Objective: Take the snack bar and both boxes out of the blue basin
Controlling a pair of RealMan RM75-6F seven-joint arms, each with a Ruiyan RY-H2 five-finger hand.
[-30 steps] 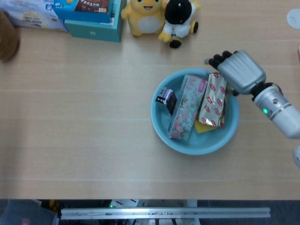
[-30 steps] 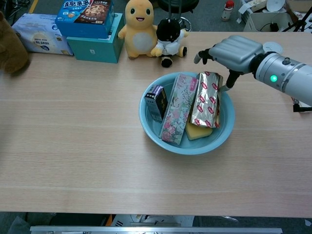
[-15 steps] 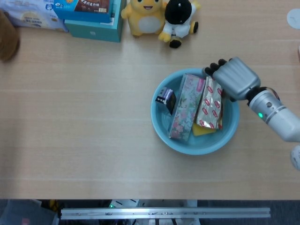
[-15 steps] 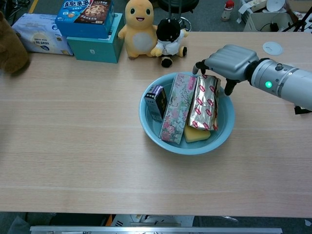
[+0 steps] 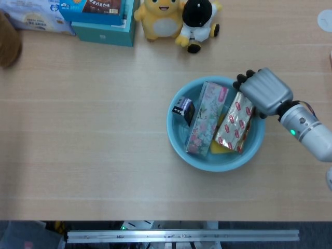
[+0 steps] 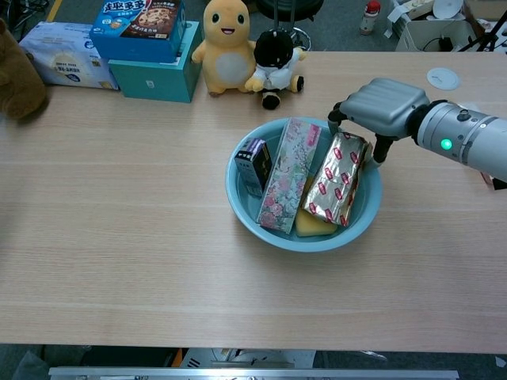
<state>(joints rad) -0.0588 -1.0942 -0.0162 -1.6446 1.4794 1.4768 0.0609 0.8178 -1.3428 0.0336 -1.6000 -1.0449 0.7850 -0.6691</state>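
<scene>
The blue basin [image 5: 169, 124] [image 6: 237, 207] stands right of the table's middle. In it a small dark box [image 5: 183, 109] [image 6: 253, 165] stands at the left. A long floral box [image 5: 203, 119] [image 6: 283, 174] leans in the middle. The gold and red snack bar [image 5: 234, 126] [image 6: 334, 180] lies tilted at the right, over a yellow sponge [image 6: 313, 227]. My right hand [image 5: 263, 91] [image 6: 380, 103] is over the basin's far right rim and grips the snack bar's upper end between fingers and thumb. My left hand is not in either view.
A yellow plush [image 5: 158, 18] [image 6: 222, 47] and a black and white plush [image 5: 198, 21] [image 6: 276, 67] sit behind the basin. A teal box [image 5: 104, 28] [image 6: 154, 75] with a blue carton on it stands at the back left. A white disc [image 6: 442, 77] lies far right.
My right hand came down onto the snack bar's upper end and closed on it, then moved right. The bar's upper end swung right, so it now lies tilted.
</scene>
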